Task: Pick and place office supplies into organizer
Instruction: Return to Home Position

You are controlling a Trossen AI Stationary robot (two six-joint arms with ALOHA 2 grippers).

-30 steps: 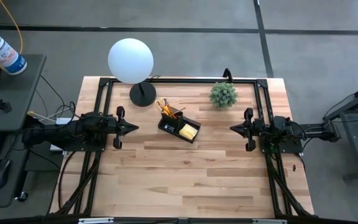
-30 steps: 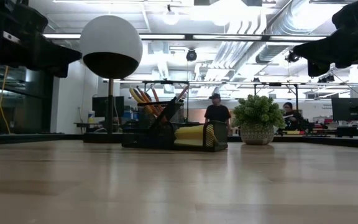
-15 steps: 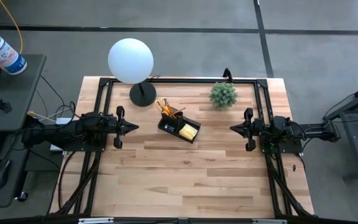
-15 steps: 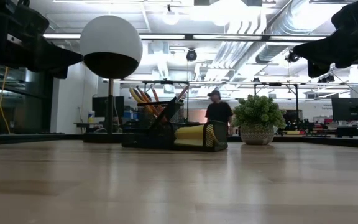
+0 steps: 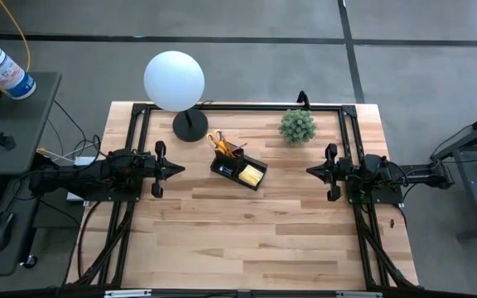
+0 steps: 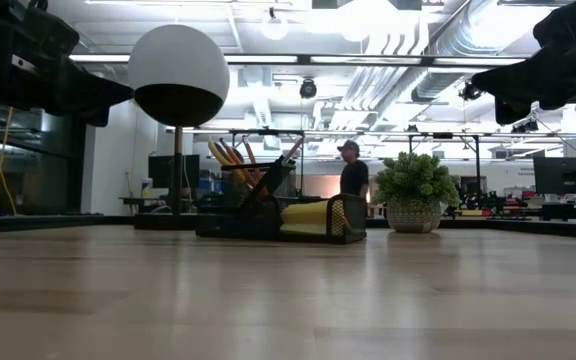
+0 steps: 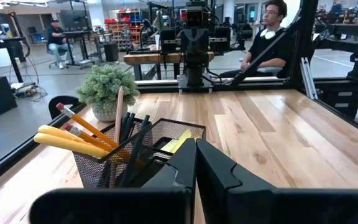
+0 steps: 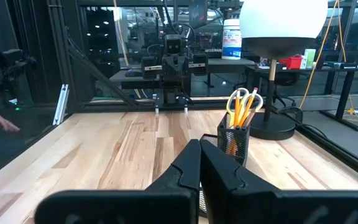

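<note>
Organizer (image 5: 224,172) long axis diagonal, pencils (image 7: 82,124) seemingly leaning

Level across wooden table (image 6: 288,300). Well back, slightly left of centre: black mesh organizer (image 6: 268,228), flat on the wood. In its taller left section: yellow and orange shafts (image 6: 224,154), upright, fanned leftward; pencils and scissors not separable here. In lower right section: yellow pad (image 6: 306,213), behind mesh. Behind organizer, to left: globe lamp (image 6: 178,72) on thin stem, base down on table. To right, near organizer's end but apart: potted plant (image 6: 415,190). Between organizer and plant, far off in room: person (image 6: 353,177), standing. Top left: left gripper (image 6: 118,92), high above table, touching nothing. Top right: right gripper (image 6: 483,82), likewise raised.
</note>
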